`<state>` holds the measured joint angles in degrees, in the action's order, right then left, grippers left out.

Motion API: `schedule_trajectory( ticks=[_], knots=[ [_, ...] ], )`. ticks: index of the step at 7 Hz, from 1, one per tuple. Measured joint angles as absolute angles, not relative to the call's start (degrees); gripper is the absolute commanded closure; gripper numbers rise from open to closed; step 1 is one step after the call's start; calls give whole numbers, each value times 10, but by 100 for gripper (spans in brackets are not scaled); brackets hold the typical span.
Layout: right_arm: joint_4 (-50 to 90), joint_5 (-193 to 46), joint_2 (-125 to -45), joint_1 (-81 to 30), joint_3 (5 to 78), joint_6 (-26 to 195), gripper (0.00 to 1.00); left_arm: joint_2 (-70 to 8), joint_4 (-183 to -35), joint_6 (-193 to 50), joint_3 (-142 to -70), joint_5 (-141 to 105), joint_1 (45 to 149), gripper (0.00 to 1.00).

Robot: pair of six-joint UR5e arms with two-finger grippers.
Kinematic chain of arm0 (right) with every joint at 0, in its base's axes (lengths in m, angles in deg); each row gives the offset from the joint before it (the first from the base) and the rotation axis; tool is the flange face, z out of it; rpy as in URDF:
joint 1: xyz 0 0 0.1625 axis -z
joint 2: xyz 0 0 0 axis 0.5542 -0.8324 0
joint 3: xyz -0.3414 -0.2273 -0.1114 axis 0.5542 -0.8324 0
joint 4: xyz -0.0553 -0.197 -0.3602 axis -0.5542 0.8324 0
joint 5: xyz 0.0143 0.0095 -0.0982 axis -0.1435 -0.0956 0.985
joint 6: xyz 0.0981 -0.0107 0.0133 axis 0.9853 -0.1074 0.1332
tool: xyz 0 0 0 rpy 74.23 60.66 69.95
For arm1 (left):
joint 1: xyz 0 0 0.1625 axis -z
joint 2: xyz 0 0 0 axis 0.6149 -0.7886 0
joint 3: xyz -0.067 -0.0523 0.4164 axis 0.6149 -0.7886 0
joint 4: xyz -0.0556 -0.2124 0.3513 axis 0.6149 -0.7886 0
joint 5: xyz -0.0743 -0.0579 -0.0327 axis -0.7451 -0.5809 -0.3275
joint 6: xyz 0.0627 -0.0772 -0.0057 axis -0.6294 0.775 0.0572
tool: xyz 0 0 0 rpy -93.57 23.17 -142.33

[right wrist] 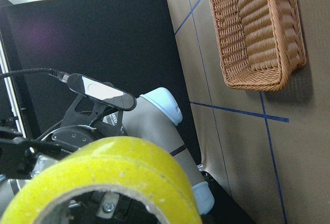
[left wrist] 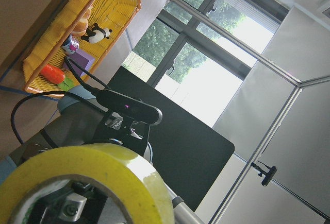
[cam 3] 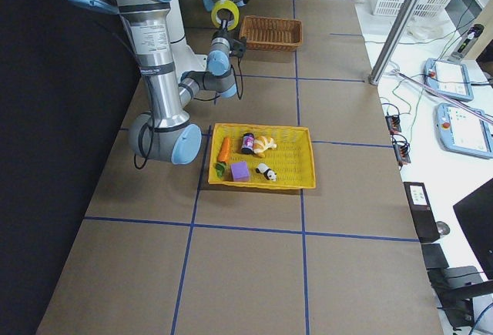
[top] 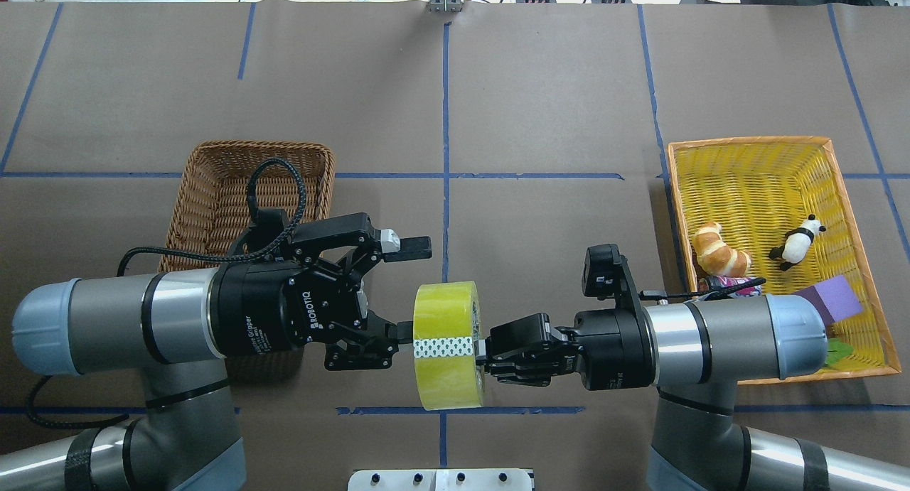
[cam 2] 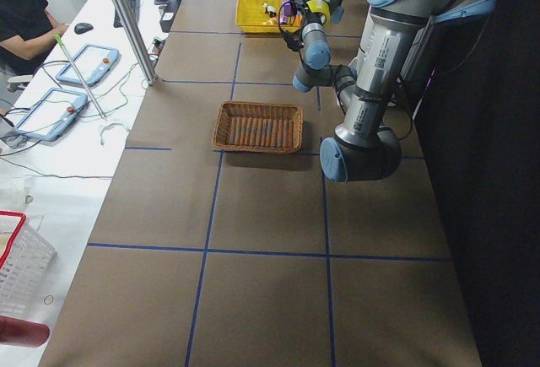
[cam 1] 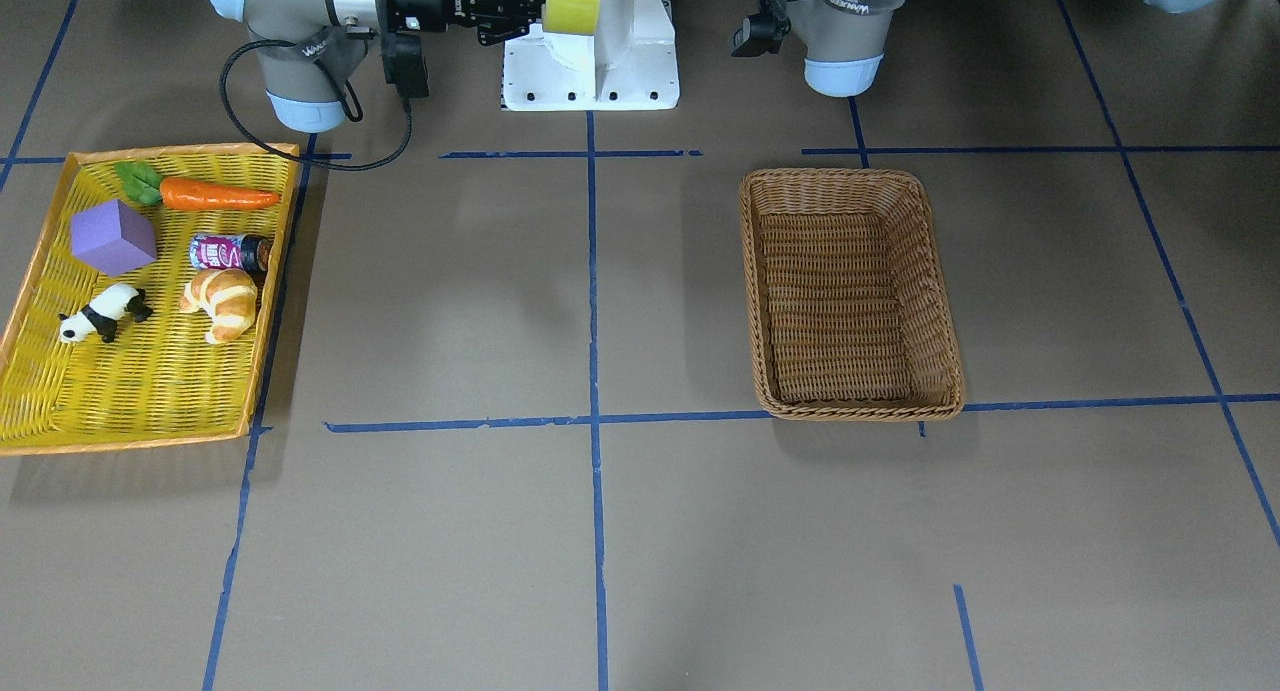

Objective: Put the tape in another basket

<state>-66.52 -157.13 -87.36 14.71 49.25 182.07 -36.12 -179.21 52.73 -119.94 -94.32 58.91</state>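
Note:
The yellow-green tape [top: 448, 313] is held in the air, on edge, between the two arms over the table's near middle. My right gripper [top: 485, 352] is shut on the tape's wall from the right. My left gripper [top: 411, 288] is open wide at the tape's left face, with its lower finger [top: 400, 331] close to the roll and its upper finger [top: 416, 246] clear of it. The tape fills the bottom of the left wrist view [left wrist: 93, 167] and of the right wrist view [right wrist: 129, 162]. The brown wicker basket [top: 213, 185] stands empty, partly under my left arm.
A flat yellow tray [top: 746, 141] at the right holds a croissant [top: 719, 251], a panda [top: 796, 241], a purple block [top: 832, 299], a can [cam 1: 228, 253] and a carrot [cam 1: 215, 195]. The white robot base [cam 1: 590, 66] stands at the near edge.

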Motion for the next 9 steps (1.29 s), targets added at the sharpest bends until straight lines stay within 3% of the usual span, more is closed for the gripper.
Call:
schedule_trajectory(
  ticks=[2, 3, 4, 5, 9],
  knots=[
    [-665, -1559, -874, 157, 492, 1813, 98, -362, -1792, 526, -1199, -934, 580, 0],
    [-665, -1558, -874, 159, 492, 1811, 96, -361, -1792, 525, -1199, -933, 579, 11],
    [-665, -1558, -874, 159, 493, 1810, 38, -361, -1792, 525, -1199, -932, 578, 77],
    [-665, -1558, -874, 159, 493, 1810, 1, -359, -1792, 525, -1200, -932, 578, 100],
    [-667, -1558, -879, 158, 494, 1809, 0, -355, -1795, 523, -1200, -938, 577, 100]
  ],
)
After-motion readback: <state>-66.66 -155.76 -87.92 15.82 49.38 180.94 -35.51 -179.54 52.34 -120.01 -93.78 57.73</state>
